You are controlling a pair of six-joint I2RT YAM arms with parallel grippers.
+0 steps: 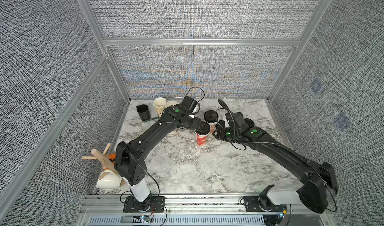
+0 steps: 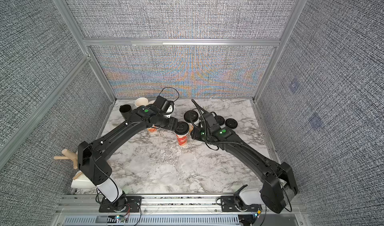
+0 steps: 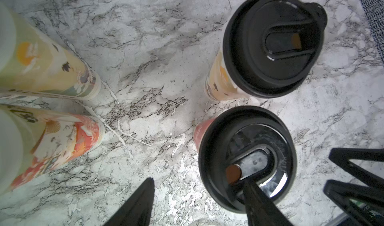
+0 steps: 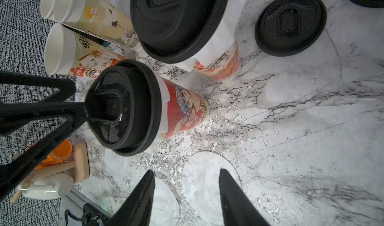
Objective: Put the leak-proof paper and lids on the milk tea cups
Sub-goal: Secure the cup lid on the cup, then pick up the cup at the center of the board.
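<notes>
Two milk tea cups wear black lids: a red one (image 1: 201, 139) and an orange-print one (image 3: 220, 79). Leak-proof paper (image 4: 164, 94) sticks out from under the red cup's lid (image 3: 247, 158). Two more milk tea cups (image 3: 52, 73) (image 3: 62, 139) stand open nearby. My left gripper (image 3: 198, 180) is open, and one of its fingertips (image 3: 255, 195) hovers over the red cup's lid. My right gripper (image 4: 187, 172) is open and empty, hovering above a loose leak-proof paper sheet (image 4: 207, 185) lying on the marble. Further sheets (image 4: 166, 200) (image 4: 117, 164) lie beside it.
Loose black lids (image 4: 291, 23) (image 1: 248, 123) lie at the back right. A black mug (image 1: 143, 112) and a fork (image 1: 135, 123) sit at the back left. A wooden mug tree (image 1: 101, 158) with a white mug (image 1: 109, 181) stands front left. Grey walls enclose the marble table (image 1: 239, 173).
</notes>
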